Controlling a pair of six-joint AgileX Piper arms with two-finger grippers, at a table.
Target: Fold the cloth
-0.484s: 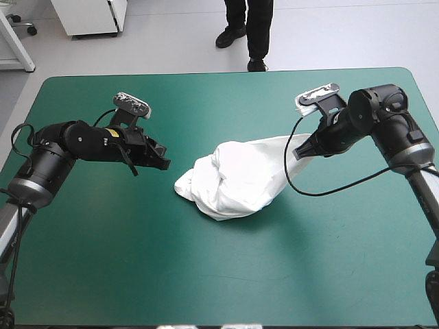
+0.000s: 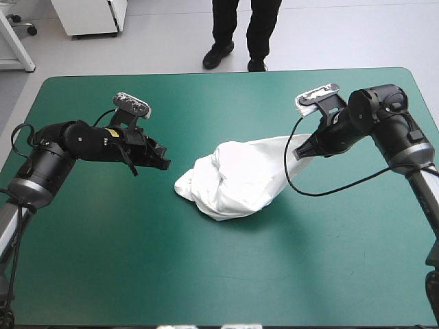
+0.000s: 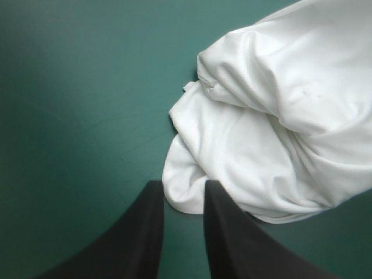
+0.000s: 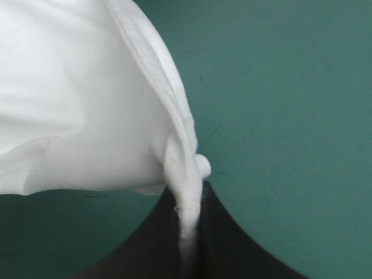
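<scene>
T-shirt [image 2: 233, 179]: a white crumpled heap on the teal-green cover [image 2: 206, 274]. It lies about midway between the table's near and far edges, a little toward the right side.
T-shirt shape: broad and low at its left end, full of soft folds and bulges. It narrows to 1 drawn-out tip that rises toward the right gripper [image 2: 300, 149].
Right gripper state: clenched on that tip of the T-shirt.
Right wrist view: a thin rope of white cloth runs down between the 2 black fingers [image 4: 221, 244], which are all but closed on it at the gripper [image 4: 187, 200]. A small knob of fabric bulges just ahead of the fingertips. The rest of the T-shirt [image 4: 75, 104] billows away beyond.
Right gripper height: held off the cover, with the cloth sloping down from it to the heap.
Left gripper [image 2: 162, 159] state: released and grasping nothing.
Left wrist view: the 2 fingers [image 3: 145, 232] stand a narrow gap apart at the gripper [image 3: 183, 186]. A rounded fold of the T-shirt [image 3: 279, 116] lies just ahead of their tips.
Left gripper place: left of the heap and pointed toward it. In the high view it is near the heap, with a strip of cover between them.
Arms: 2, 1 from each side of the table, with the heap between them.
</scene>
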